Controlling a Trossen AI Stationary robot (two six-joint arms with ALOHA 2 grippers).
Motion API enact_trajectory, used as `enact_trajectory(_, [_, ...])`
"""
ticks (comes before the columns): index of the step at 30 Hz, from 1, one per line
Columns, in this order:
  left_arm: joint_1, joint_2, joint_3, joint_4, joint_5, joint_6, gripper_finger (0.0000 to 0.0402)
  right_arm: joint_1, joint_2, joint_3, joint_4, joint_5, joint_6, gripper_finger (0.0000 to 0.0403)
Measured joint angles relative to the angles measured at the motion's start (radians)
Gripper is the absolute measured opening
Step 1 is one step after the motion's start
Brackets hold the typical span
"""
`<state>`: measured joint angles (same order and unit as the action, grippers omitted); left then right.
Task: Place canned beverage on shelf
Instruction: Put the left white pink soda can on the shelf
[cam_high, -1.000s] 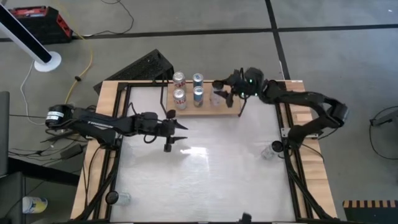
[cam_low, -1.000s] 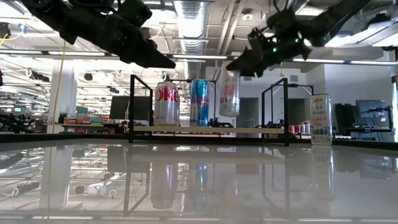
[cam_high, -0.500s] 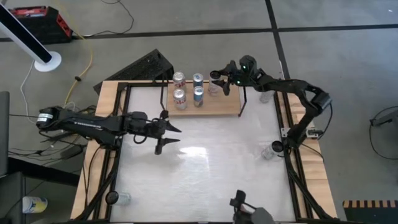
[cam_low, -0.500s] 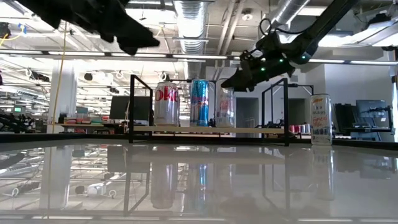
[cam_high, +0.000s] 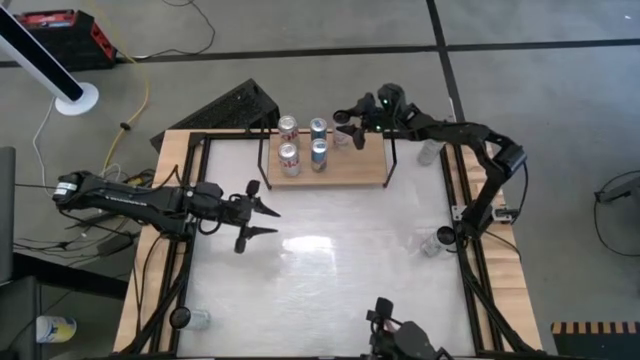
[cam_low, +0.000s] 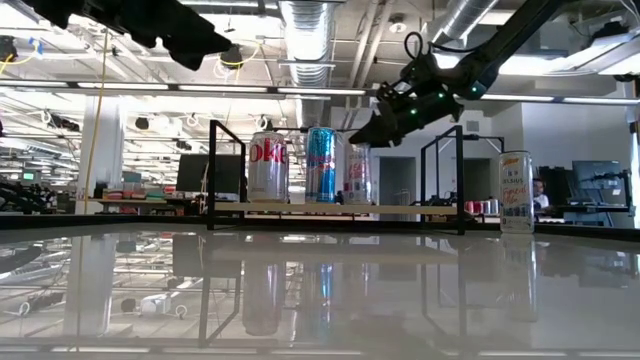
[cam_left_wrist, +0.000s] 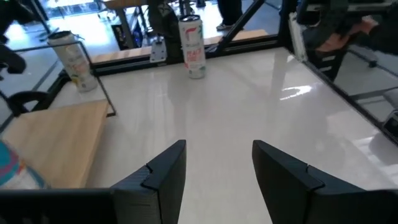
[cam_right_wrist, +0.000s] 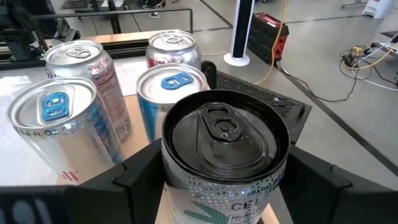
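The shelf (cam_high: 352, 172), a light-wood board with black end rails, stands at the table's far edge. Several cans stand on it in two rows, among them a red-and-white one (cam_high: 288, 127) and a blue one (cam_high: 318, 128). A silver canned beverage (cam_high: 343, 139) (cam_low: 358, 176) with a dark top (cam_right_wrist: 225, 134) stands in the far row next to the blue one. My right gripper (cam_high: 346, 128) (cam_low: 372, 128) is opening around it. My left gripper (cam_high: 262, 220) (cam_left_wrist: 217, 171) hangs open above the table's left middle, with nothing between its fingers. My right gripper has the silver can's upper wall (cam_right_wrist: 186, 186) between its two fingers (cam_right_wrist: 134, 177), one on each side, just under the rim. The fingers reach in from the table's right, slanting a little downward. The can stands upright with its base on the shelf board (cam_low: 400, 208).
A loose can (cam_high: 428, 151) stands just inside the right side rail, another (cam_high: 432, 243) on the table near the right edge, and a third (cam_high: 196, 319) at the near left corner. A black slatted object (cam_high: 235, 105) lies behind the shelf. White tabletop lies between the arms.
My right gripper has carried the silver can from above the shelf's right part toward the far left and lowered it; the can, which hung clear, now stands in the far row. My left gripper has drawn back toward the table's left edge and risen, staying open.
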<state>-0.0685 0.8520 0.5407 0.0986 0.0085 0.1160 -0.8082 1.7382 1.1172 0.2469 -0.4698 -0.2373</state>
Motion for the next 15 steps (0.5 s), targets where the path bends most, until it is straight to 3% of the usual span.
enact_trajectory(10, [0.000, -0.002, -0.023, -0.009, -0.021, 0.021, 0.0169, -0.005, -0.002, 0.002, -0.055, 0.000, -0.043, 0.0291])
enact_trajectory(15, [0.000, -0.002, -0.023, -0.008, -0.021, 0.022, 0.0169, -0.005, -0.016, 0.001, -0.076, 0.004, -0.037, 0.0315])
